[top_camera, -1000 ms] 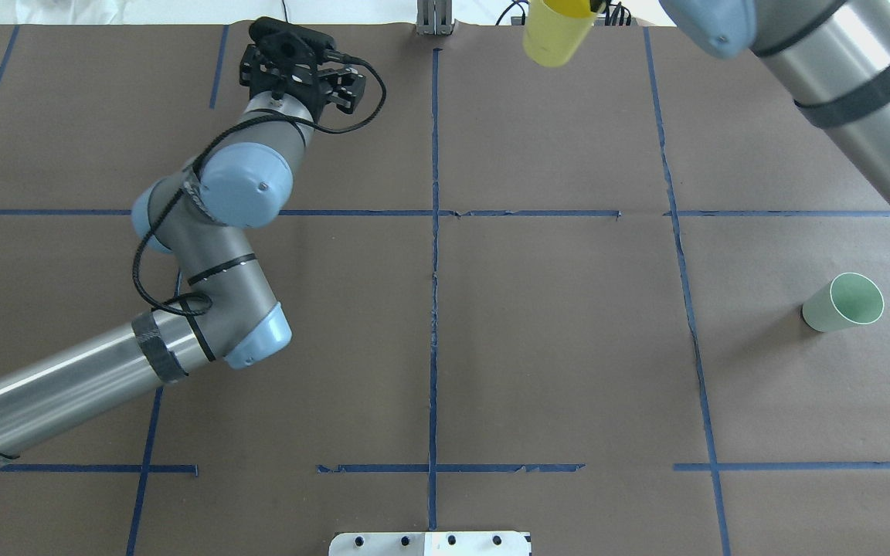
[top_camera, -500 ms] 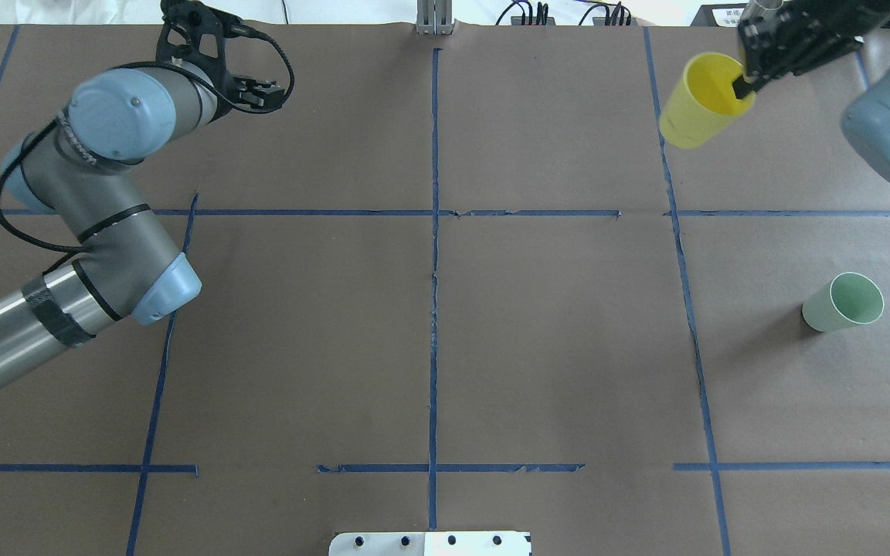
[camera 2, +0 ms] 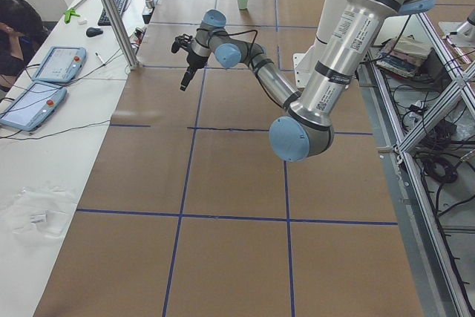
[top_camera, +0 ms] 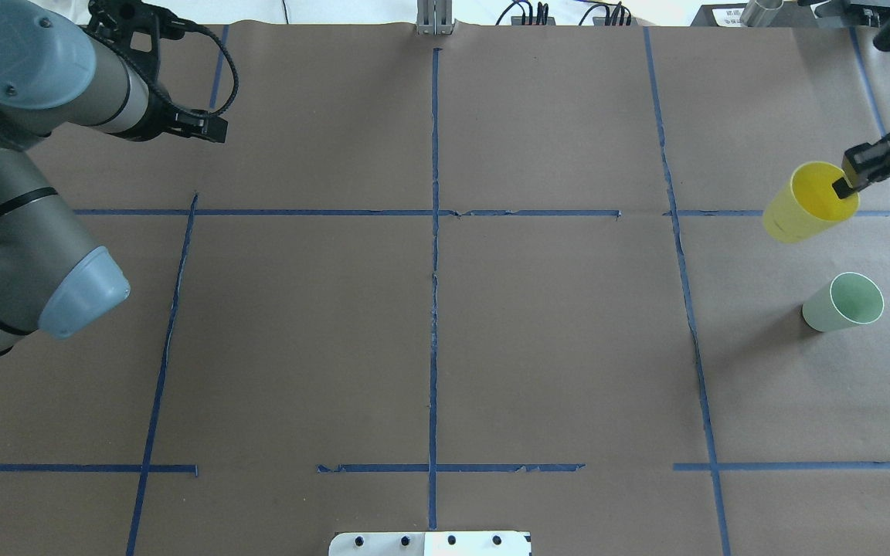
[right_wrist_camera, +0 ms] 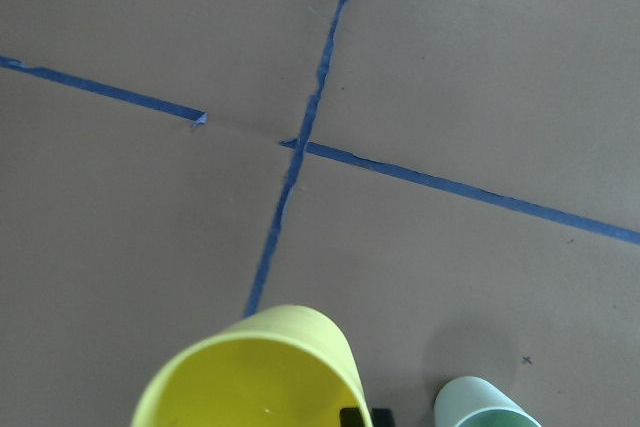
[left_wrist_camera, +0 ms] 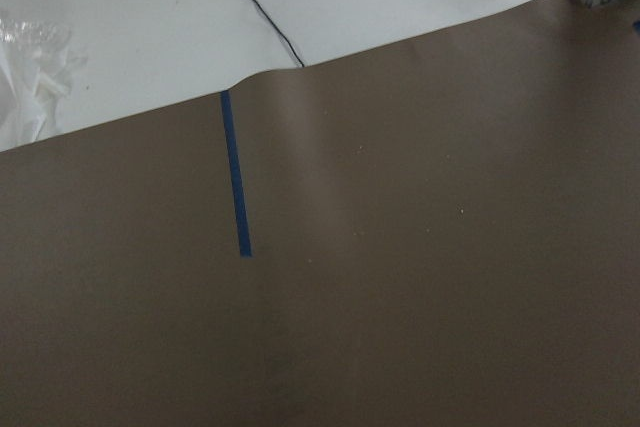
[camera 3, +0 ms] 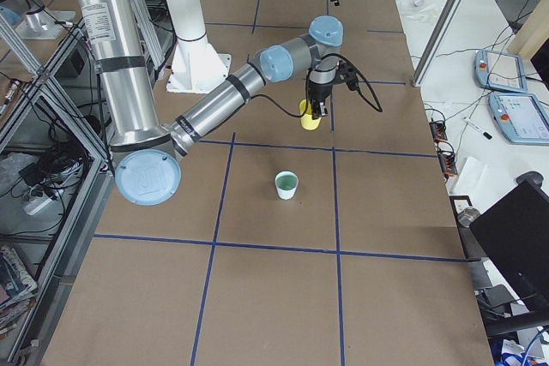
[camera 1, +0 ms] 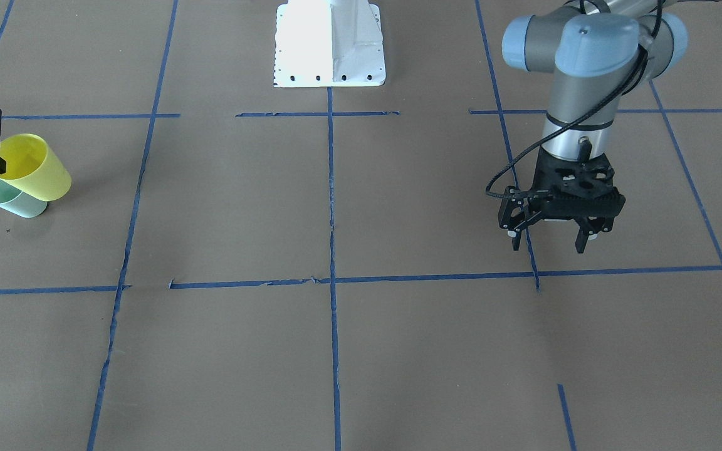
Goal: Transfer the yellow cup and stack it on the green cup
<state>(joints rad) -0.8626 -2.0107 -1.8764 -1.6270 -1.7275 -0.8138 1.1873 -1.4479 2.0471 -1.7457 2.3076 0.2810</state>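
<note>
Smooth faintly glossy plastic of yellow cup [top_camera: 791, 220], smooth satin plastic of green cup [top_camera: 822, 313], matt brown paper [top_camera: 553, 340], ragged-edged blue tape [top_camera: 434, 309], brushed-metal arm tube [camera 3: 120, 66]

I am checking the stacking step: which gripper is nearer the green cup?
Right. The right gripper, holding the yellow cup, hangs close by the green cup; the left gripper is far away on the opposite side.

Brown-papered table [top_camera: 553, 340] with blue tape lines [top_camera: 434, 309] carries the green cup [top_camera: 843, 303]

Brown paper table [top_camera: 553, 347], blue tape grid [top_camera: 434, 309], white side bench [camera 2: 44, 154], aluminium post [camera 2: 113, 12].
</note>
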